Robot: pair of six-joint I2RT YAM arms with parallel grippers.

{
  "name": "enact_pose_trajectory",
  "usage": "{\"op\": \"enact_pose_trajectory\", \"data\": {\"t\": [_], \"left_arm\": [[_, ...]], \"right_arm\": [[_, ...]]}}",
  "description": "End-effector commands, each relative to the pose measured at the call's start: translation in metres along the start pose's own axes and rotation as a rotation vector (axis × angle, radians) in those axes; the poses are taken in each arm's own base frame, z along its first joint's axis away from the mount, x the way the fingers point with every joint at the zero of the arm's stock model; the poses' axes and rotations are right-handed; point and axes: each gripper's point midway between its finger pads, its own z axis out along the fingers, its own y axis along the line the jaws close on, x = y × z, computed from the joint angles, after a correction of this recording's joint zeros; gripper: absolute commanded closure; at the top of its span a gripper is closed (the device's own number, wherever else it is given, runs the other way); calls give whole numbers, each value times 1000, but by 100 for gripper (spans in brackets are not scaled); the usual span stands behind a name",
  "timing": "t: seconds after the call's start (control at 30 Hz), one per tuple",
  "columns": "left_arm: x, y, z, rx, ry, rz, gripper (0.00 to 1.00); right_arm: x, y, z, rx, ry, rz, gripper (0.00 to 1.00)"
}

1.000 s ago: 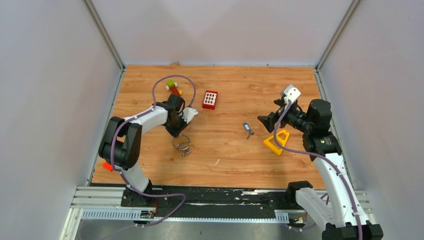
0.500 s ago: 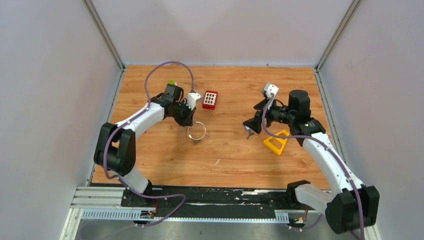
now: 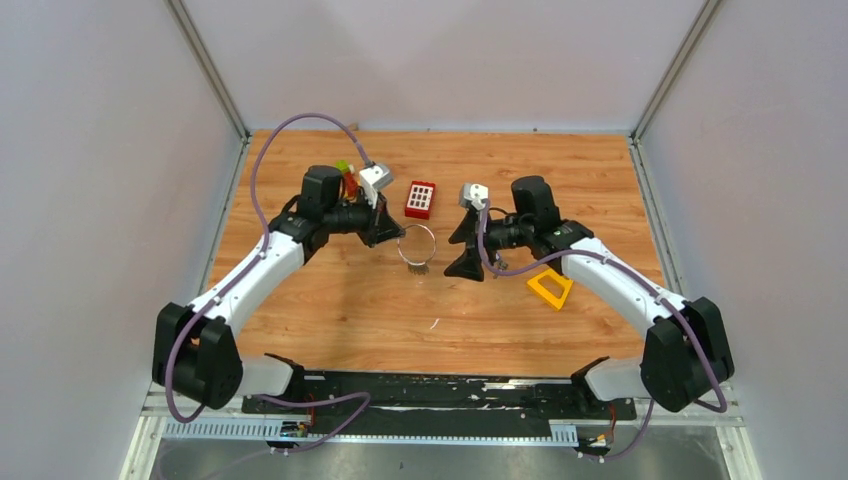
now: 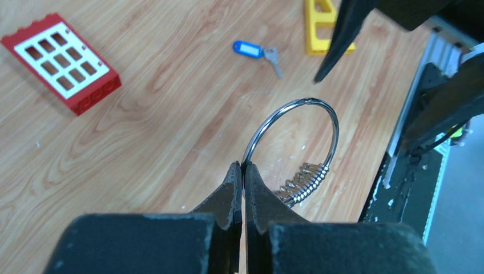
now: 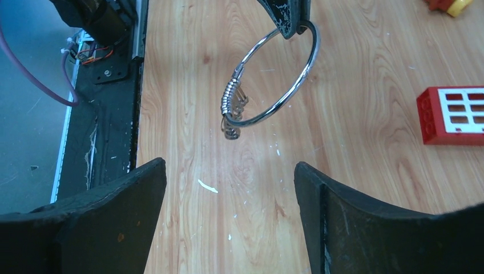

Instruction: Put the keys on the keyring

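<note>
1. Left wrist view: left gripper [image 4: 242, 169] clamped on keyring [image 4: 302, 101], held up off the tabletop [image 4: 142, 142].
2. Silver bunch [image 4: 302, 181] hangs on the ring at 5 o'clock, probably keys already threaded.
3. Blue-tagged key [image 4: 252, 49] lies loose on the tabletop at 12 o'clock of the ring, not yet on.
4. Right gripper [image 5: 228, 165] faces the ring, jaws apart, empty.
5. Left to do: grab the loose key and thread it.

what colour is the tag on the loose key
Blue. The tag on the key shows best in the left wrist view.
</note>
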Motion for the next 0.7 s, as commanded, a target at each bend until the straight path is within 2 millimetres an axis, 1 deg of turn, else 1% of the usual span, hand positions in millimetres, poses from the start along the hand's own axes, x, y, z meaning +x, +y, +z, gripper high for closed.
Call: {"op": "enact_pose_trajectory", "data": {"t": [0.0, 0.13, 0.23, 0.37, 0.43, 0.57, 0.67], "left_arm": [[-38, -32, -11, 70, -146, 33, 100], [-53, -43, -19, 87, -204, 5, 100], [-60, -47, -22, 91, -239, -23, 100], [-65, -51, -25, 99, -269, -49, 100], [-64, -52, -25, 106, -270, -57, 100], [-61, -54, -27, 104, -272, -52, 100], [-60, -53, -29, 91, -272, -37, 100]], "right_arm": [[-29, 11, 12, -85, -59, -137, 19], [-29, 12, 18, -94, -68, -146, 22], [-33, 17, 19, -119, -88, -147, 24], [-37, 25, 23, -123, -99, -175, 30], [-37, 24, 25, -115, -96, -175, 36], [-38, 26, 29, -118, -92, -172, 54], [-37, 25, 27, -102, -82, -186, 65]]}}
